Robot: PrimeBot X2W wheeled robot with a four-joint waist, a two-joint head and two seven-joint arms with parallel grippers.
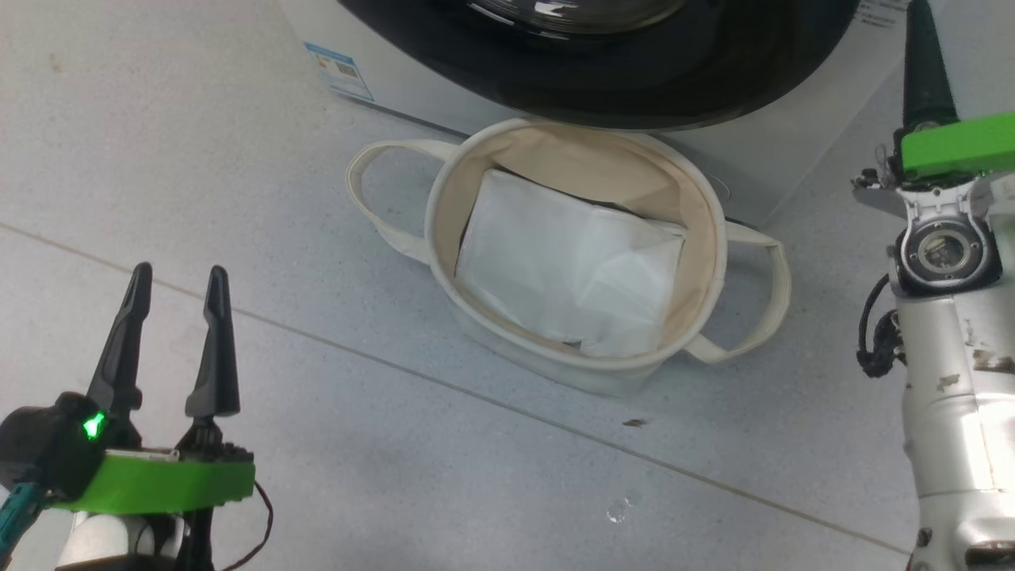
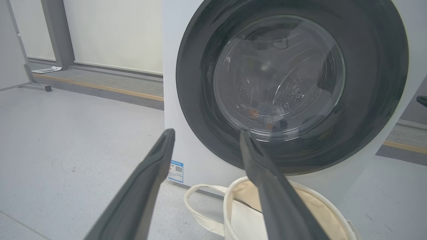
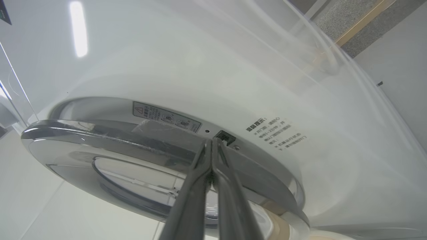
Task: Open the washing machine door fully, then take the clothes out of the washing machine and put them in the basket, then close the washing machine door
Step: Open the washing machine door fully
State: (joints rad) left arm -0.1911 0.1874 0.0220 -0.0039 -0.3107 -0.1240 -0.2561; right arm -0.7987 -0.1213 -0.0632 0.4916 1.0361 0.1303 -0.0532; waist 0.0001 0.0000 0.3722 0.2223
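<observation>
The right claw (image 3: 211, 140) is pinched tight with nothing between its fingers. Its tips sit at the rim of the door (image 2: 278, 78), just beside the latch slot (image 3: 225, 136) in the machine (image 2: 196, 166). The left claw (image 1: 179, 274) hangs over the floor (image 1: 396, 444) with its jaws spread wide and empty, well apart from the door. The clothes (image 2: 267, 115) show dimly through the glass, low in the drum, away from both claws. The basket (image 1: 515, 349) stands before the machine, under the door, with a white sheet (image 1: 567, 270) inside.
</observation>
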